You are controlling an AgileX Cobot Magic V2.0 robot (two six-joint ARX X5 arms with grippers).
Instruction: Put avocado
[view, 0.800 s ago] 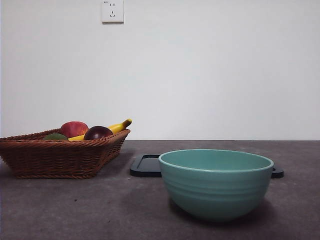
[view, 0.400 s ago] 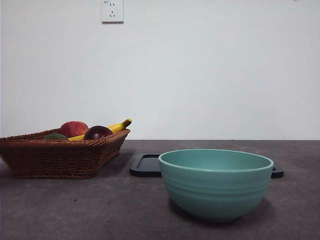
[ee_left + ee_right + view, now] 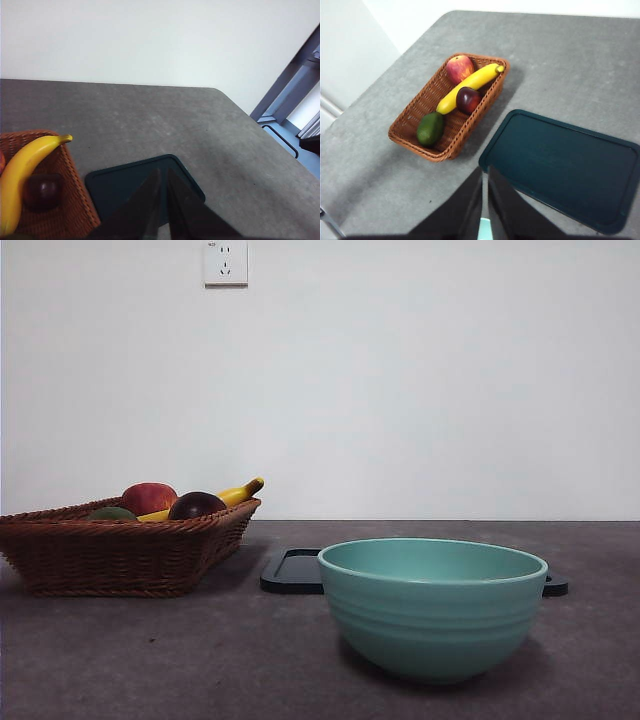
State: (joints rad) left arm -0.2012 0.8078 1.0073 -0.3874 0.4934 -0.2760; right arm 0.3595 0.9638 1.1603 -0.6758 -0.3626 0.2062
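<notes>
Operator, at this moment your avocado (image 3: 430, 128) lay in the basket (image 3: 409, 120), at the end farthest from the apple (image 3: 459, 68). A banana (image 3: 469, 86) ran lengthwise through the basket between those two ends, and a dark plum (image 3: 468, 99) sat just beside the banana, near its middle. The avocado touched no gripper.

In the front view only the top of the avocado (image 3: 111, 513) showed above the basket rim (image 3: 120, 530), next to the apple (image 3: 148, 498) and the plum (image 3: 196, 505); the banana (image 3: 232, 496) tip stuck out past the rim. The basket stood on the desk (image 3: 200, 660) at the left of that view. A teal bowl (image 3: 432, 608) stood near the camera, to the right, and a dark tray (image 3: 292, 572) lay flat behind it, between bowl and basket.

Your left gripper (image 3: 162, 192) was clenched, jaws together with only a thin slit between them, holding nothing, and it hung above the tray (image 3: 115, 185) beside the basket (image 3: 75, 200). Your right gripper (image 3: 484, 192) was likewise clenched and empty, raised well above the desk (image 3: 560, 60), with the basket and the tray (image 3: 560, 170) both below it. Neither arm showed in the front view.
</notes>
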